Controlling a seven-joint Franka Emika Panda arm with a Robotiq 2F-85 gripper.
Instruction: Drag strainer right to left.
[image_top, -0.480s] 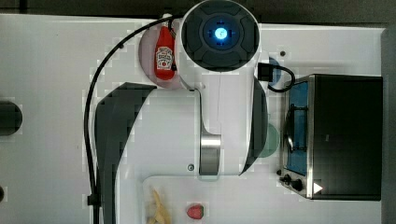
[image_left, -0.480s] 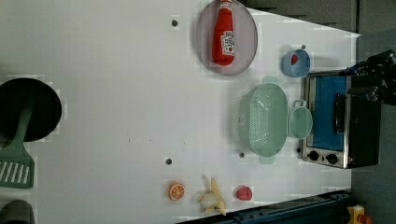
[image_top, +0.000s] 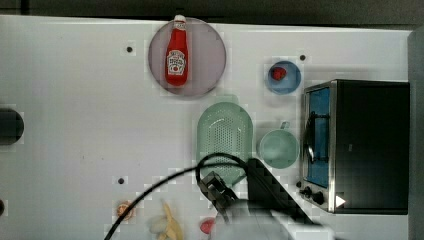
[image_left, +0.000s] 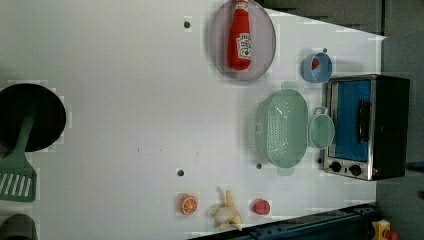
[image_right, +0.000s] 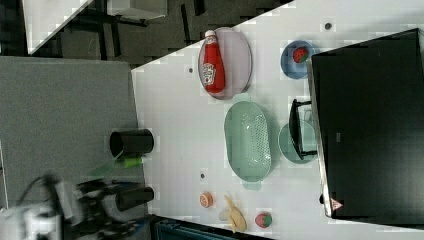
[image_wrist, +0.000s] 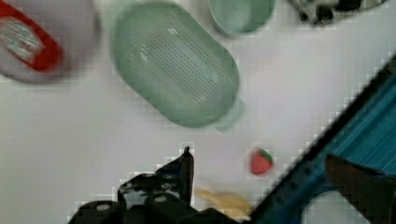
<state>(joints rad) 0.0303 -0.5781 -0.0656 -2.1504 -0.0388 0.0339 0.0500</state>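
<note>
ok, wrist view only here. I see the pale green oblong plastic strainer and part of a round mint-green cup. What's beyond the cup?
Observer: A silver-and-black toaster oven, right of the cup in the left view.
Operator: And on the strainer's other side?
Observer: In the left view, the white table left of the strainer carries only small dark dots, up to a black pan with a green spatula at the left view's left edge.
Operator: Anything else near the oven?
Observer: A small blue bowl holding a red strawberry.
</note>
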